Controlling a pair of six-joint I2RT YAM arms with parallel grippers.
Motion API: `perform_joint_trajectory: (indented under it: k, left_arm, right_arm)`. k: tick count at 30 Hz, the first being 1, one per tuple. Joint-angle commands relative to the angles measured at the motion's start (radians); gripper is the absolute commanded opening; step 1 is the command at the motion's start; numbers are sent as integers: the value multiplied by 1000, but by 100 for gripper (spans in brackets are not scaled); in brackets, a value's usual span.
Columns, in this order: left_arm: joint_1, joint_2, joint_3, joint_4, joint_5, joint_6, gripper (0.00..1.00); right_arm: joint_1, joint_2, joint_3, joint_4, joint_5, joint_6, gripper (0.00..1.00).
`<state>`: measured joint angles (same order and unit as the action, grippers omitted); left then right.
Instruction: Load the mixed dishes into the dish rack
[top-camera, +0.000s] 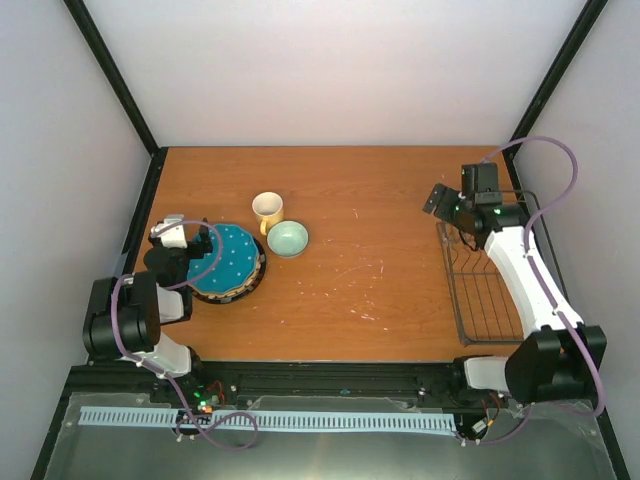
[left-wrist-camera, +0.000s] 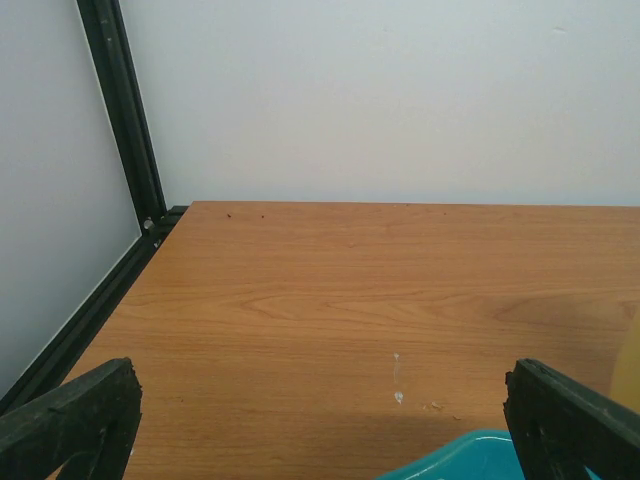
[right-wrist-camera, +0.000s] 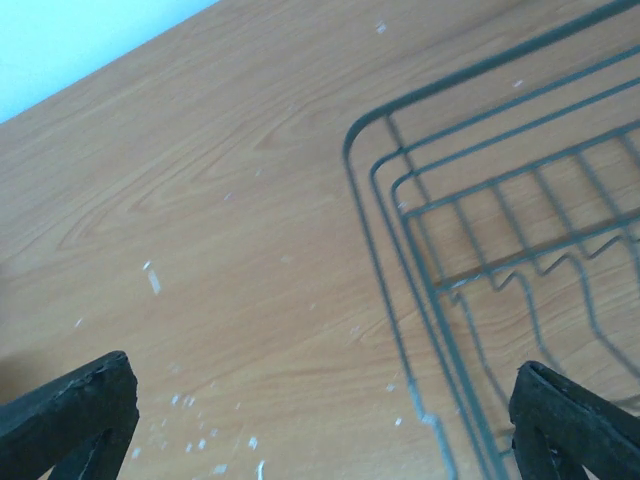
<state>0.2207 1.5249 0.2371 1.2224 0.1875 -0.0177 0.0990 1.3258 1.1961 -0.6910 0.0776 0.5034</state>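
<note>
While both pairs of jaws gape wide with nothing between them, the left jaws hang over the rim of the teal dotted plate (left-wrist-camera: 470, 455) and the right jaws over a rounded corner of the dish rack (right-wrist-camera: 480, 190). Only the top view shows the rack's long axis running near-to-far along the worktop's (top-camera: 380, 190) right edge, and the pale yellow mug (top-camera: 267, 208) and pale green bowl (top-camera: 288, 238) just beside the plate

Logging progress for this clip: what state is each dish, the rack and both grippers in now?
Teal dotted plate: flat atop a plate stack, unracked.
Pale yellow mug: upright on the table.
Pale green bowl: upright, empty.
Dish rack: no dishes in its visible part.
Left gripper: open, empty.
Right gripper: open, empty, over the rack's corner.
</note>
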Motion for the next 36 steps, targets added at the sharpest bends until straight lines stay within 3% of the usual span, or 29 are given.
perform_joint_trajectory:
  k: [1,6,11,13,15,17,27,29,33,36]
  left_arm:
    - [-1,-1,19,23,6,-12,100]
    - [-1,-1,19,23,5,-14,100]
    - [-1,0,19,23,6,-13,100]
    - [-1,-1,19,23,6,-12,100]
    - [-1,-1,19,23,6,-14,100]
    - [-1,0,19,23,6,-13,100]
    - [-1,-1,20,19,6,-13,100]
    - [-1,-18,23,15,-52,-34,100]
    - [-1,-112,127,-254,-193,-95,100]
    - [-1,-133,301,-572,-298,-157,100]
  right_arm:
    - [3,-94,-67,-43,-184,-56,100]
    - [1,-212,-186,-117,-186,-42,100]
    - [1,-220,-120,-282,-87,-71,100]
    - [2,-190,-98,-333,-63,-95,93]
    - [2,-145,-78,-386,-41,-109,75]
    - [2,-98,-63,-435,-28,-116,64]
    - [2,-53,-108,-490,-5,-168,59]
    - [2,-51,-130,-493,0,-178,58]
    - [2,-55,-181,-486,-40,-187,56]
    - [5,-71,-211,-476,-66,-195,54]
